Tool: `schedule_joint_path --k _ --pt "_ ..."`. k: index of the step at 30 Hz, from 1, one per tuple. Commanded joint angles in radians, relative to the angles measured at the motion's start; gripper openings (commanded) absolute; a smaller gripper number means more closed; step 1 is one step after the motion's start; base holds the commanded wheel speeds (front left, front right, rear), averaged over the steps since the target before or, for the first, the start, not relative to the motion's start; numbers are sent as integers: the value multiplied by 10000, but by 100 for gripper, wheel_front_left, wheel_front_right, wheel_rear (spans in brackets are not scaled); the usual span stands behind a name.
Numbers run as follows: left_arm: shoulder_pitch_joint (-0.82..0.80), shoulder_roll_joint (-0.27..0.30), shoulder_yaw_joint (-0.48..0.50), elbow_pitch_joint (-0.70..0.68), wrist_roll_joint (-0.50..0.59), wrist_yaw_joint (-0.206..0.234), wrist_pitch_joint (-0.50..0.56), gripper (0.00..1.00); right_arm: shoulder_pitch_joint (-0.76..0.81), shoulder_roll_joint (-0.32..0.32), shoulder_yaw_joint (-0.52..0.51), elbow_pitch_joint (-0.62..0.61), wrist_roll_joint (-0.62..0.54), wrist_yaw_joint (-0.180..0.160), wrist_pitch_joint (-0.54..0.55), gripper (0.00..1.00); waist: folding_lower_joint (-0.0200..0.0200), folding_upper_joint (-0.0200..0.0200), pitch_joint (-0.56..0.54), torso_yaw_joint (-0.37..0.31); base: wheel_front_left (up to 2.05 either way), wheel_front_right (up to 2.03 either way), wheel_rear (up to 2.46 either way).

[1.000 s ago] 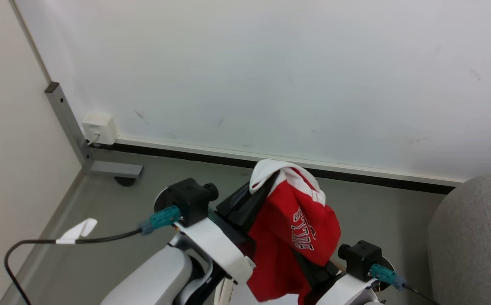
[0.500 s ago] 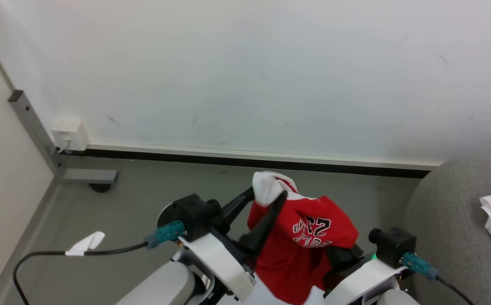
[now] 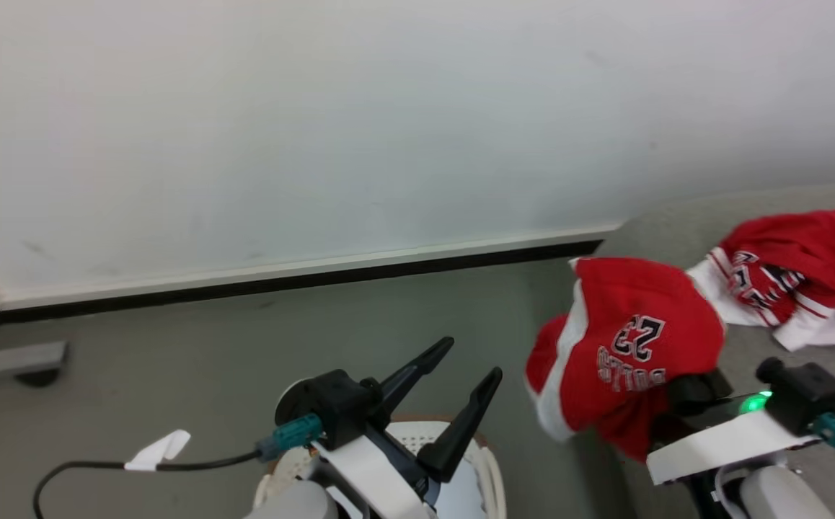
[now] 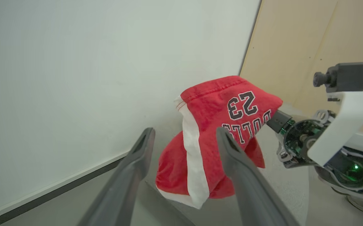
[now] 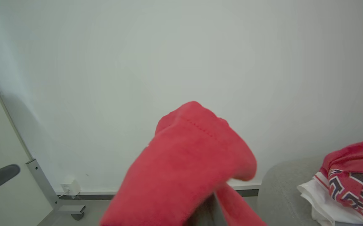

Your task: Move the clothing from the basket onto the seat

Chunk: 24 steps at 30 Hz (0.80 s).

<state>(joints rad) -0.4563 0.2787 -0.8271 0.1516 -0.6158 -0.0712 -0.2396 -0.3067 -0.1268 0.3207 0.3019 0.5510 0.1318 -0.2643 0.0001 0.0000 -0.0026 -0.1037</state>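
Red, soft clothing (image 3: 626, 346), judged light and limp and best taken by a bunched fold, is draped over the closed right gripper (image 3: 693, 388) pinching it at the edge of the seat (image 3: 670, 234), while the left gripper (image 3: 471, 358) is held spread and empty alongside.

The left claw (image 3: 471, 358) sits low in the head view with its two dark fingers spread wide and nothing between them, pointing up and to the right from its pale forearm (image 3: 370, 468). The right claw (image 3: 686, 388) is clamped on a red garment (image 3: 634, 339), its fingers buried in the cloth. A green light (image 3: 753, 402) glows at its wrist.
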Motion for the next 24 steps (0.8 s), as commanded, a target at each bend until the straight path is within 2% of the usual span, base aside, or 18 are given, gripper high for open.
schedule_joint_path --k 1,8,13,18,24 --pt "146 -3 -29 23 236 -26 -78 100 180 -129 -239 -212 -134 -22 1 0 -1 0 123 -785 0 0 0" --pt "233 -45 -191 66 625 -147 -200 100 717 -458 -1153 -1067 -417 -22 3 0 -1 0 213 -2051 0 0 0" --pt "349 -107 -217 241 873 -219 -236 100 1158 -506 -1522 -1454 -427 -22 1 0 -1 0 263 -2672 0 0 0" --pt "391 -196 -170 394 1006 -272 -248 100 1443 -499 -1635 -1712 -443 -22 3 0 -1 0 327 -2980 0 0 0" --pt "434 -296 -61 453 1186 -380 -255 100 1512 -557 -1761 -1887 -539 -22 2 0 -1 0 423 -2988 0 0 0"
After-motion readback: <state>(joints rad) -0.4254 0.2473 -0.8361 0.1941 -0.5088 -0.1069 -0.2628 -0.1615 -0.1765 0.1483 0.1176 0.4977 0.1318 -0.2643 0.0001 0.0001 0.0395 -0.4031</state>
